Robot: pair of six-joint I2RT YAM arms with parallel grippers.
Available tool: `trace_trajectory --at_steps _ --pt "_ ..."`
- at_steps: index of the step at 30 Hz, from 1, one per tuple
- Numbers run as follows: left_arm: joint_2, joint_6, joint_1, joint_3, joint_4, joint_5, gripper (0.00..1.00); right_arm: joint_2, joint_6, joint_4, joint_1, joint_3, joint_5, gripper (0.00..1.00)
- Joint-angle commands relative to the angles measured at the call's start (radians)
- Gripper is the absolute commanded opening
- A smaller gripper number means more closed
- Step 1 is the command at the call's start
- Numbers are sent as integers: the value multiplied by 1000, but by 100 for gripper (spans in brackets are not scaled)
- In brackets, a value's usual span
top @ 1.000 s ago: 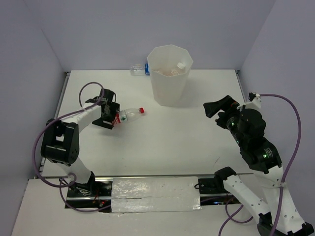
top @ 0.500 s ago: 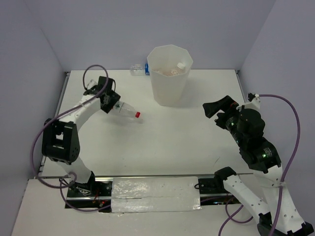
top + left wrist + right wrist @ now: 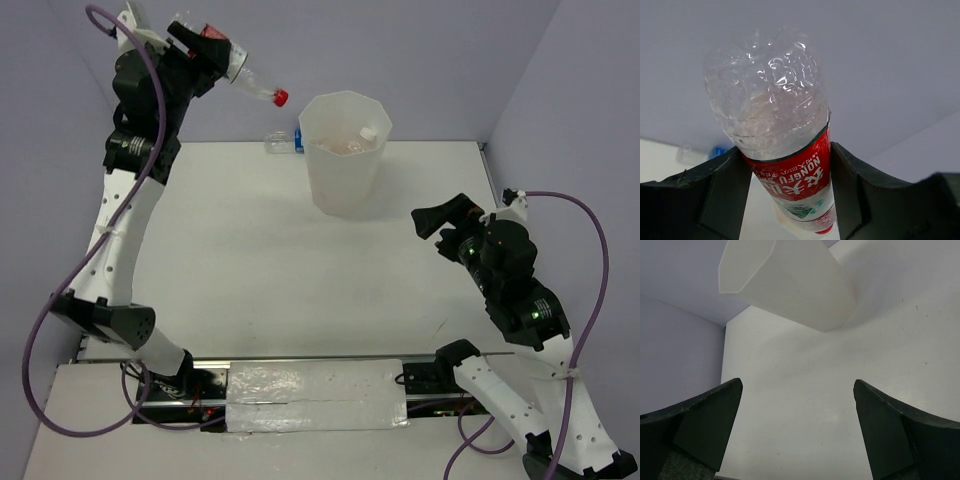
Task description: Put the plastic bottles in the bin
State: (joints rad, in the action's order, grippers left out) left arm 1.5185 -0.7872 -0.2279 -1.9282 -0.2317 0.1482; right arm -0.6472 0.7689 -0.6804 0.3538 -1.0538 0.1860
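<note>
High above the table's far left corner, my left gripper is shut on a clear plastic bottle with a red label. The bottle tilts with its red cap pointing down toward the bin, to the left of its rim. The bin is tall, white and translucent, and at least one bottle lies inside. Another clear bottle with a blue label lies on the table behind the bin's left side. My right gripper hovers open and empty to the right of the bin.
Grey walls close in the white table at the back and on both sides. A taped strip runs along the near edge between the arm bases.
The left gripper closed on the red-label bottle on the table, then lifted it high toward the back left. The right arm has not moved.
</note>
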Motion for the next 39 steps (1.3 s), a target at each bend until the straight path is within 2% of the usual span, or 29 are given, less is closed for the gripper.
trace_trajectory --at_steps 1,6,10,12,13,15,20,24,28,29,32,35,36,39 --pt "130 9 -48 -139 25 -41 70 12 1 32 7 -14 18 100" --pt "333 25 -148 -354 20 10 71 18 7 10 10 -20 12 100" --pt "469 16 -179 -436 20 16 72 34 4 -16 7 -25 33 100" --pt "499 9 -183 -442 20 13 78 38 3 -24 8 -26 41 100" --pt "521 -3 -183 -443 12 1 88 38 1 -30 7 -26 43 100" --pt "543 -12 -183 -445 3 -25 99 37 0 -28 7 -20 43 100" --pt "528 8 -186 -437 -27 -94 99 26 4 -25 8 -3 29 100" --pt "409 37 -180 -378 -27 -50 100 23 9 -19 7 3 26 100" --pt "326 -125 -90 -263 -72 -56 99 4 4 -19 10 -2 27 100" --pt "315 -157 -39 -243 -87 -58 99 1 3 -18 10 -2 26 99" --pt "308 -266 47 -203 -193 -36 99 -5 6 -7 8 1 20 100" --pt "362 -357 119 -204 -290 -120 99 -9 4 -2 7 2 21 100" --pt "394 -403 131 -198 -302 -187 99 -18 3 -7 8 0 21 100" --pt "481 -464 160 -206 -308 -275 100 -29 -2 -14 10 -5 29 100"
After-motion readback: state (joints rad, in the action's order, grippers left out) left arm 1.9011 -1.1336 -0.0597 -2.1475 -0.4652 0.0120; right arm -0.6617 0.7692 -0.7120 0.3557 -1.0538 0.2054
